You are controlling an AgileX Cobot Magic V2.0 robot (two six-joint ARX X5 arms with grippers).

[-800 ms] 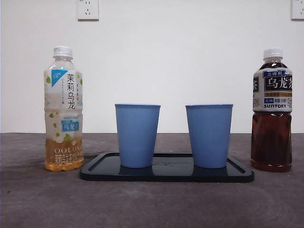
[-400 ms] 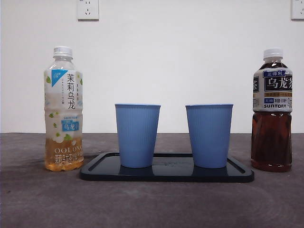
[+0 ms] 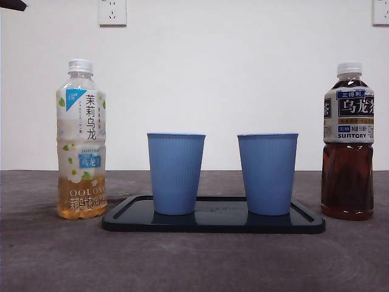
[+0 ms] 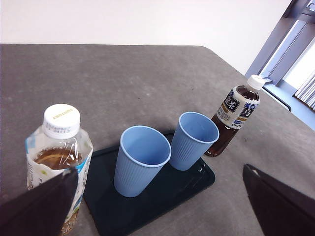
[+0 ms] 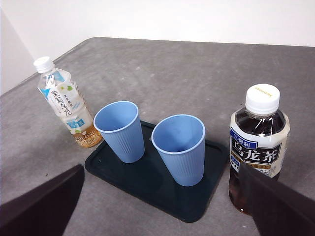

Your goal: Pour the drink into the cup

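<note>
At the counter's middle: black tray carrying two empty blue cups, left cup and right cup, upright, apart. Near the counter's left edge, beside the tray: pale jasmine oolong bottle, capped, about a quarter full. Near the right edge: dark oolong bottle, capped, fuller. Left hand and right hand: both spread wide, holding nothing, raised above the counter.

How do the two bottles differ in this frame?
The pale bottle holds light amber tea, filled only near its bottom; the dark bottle holds deep brown tea, filled nearly to the neck. The two bottles look about the same height and nearly the same width. Both stand upright, white-capped, flanking the tray.
</note>
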